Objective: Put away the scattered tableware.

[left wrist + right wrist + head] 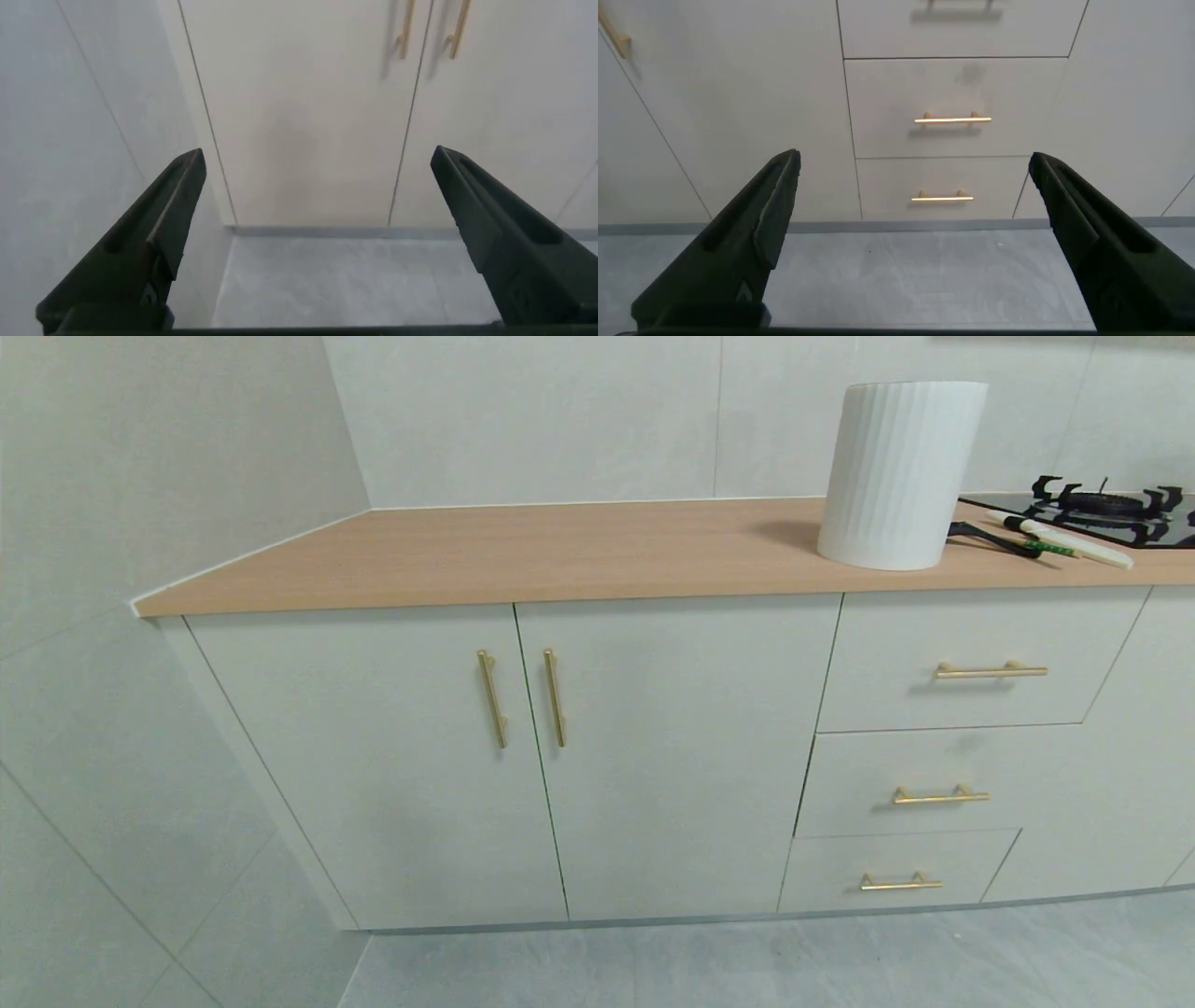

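Both mine are wide open with nothing held: left gripper (318, 161) is down low facing the double doors (299, 112) and grey tile floor (346, 280), right gripper (915, 163) is low in front of the drawers (952, 103). The white ribbed cylindrical holder (901, 476) stands upright on the wood-grain counter (560, 551), near its right end and front edge; I can't see inside it from here. The utensils (1064, 539) have slim black, white and green handles. They lie flat on the counter just beside the holder, between it and the black hob (1111, 509). All of that sits up on top, well apart from both grippers. The fronts are flat and pale, with brass bar handles.
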